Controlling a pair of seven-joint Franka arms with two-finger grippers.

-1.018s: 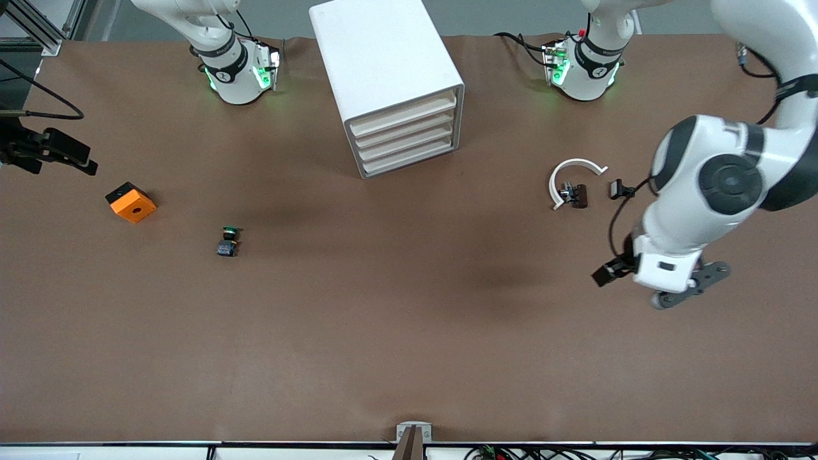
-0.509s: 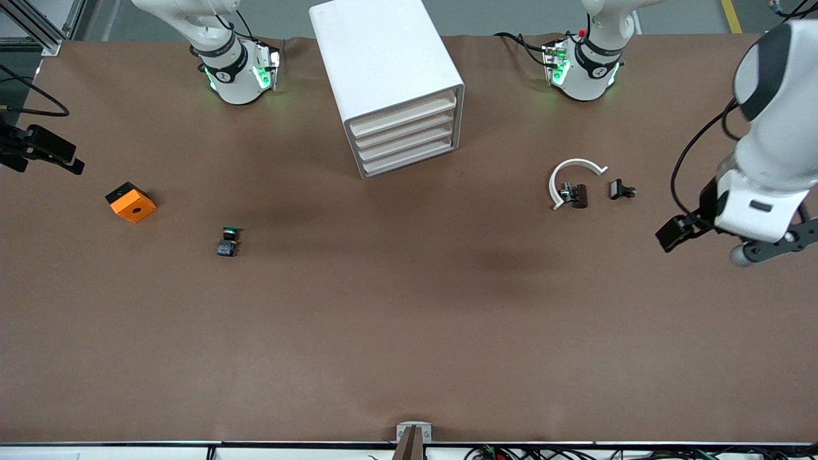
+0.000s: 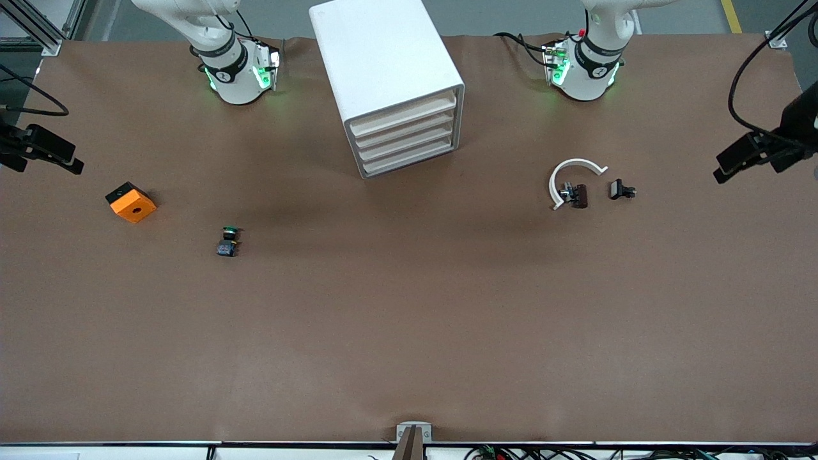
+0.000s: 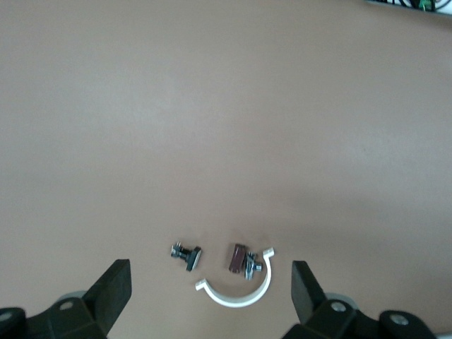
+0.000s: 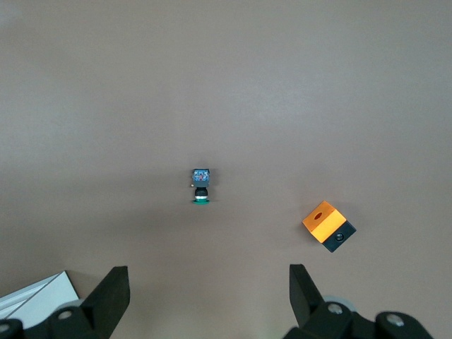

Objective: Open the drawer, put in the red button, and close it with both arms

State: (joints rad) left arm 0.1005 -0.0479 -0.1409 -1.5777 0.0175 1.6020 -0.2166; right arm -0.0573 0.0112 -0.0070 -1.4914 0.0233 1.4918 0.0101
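Observation:
The white drawer unit (image 3: 391, 83) stands at the robots' edge of the table with all its drawers shut; a corner of it shows in the right wrist view (image 5: 32, 295). The red button shows in the front and left wrist views. A green-capped switch (image 3: 227, 241) lies toward the right arm's end, also in the right wrist view (image 5: 201, 186). My left gripper (image 4: 210, 274) is open and empty, high over a white half ring (image 4: 236, 295). My right gripper (image 5: 206, 274) is open and empty, high over bare table near the green-capped switch. In the front view only black wrist parts show at both side edges.
An orange cube (image 3: 130, 202) lies near the right arm's end, also in the right wrist view (image 5: 327, 224). The half ring (image 3: 571, 176), the red button and a small black part (image 3: 621, 190) lie toward the left arm's end.
The left arm has swung away from the middle toward its end of the table, nearly out of the front view. The right arm's wrist has drawn slightly outward. Nothing on the table has moved.

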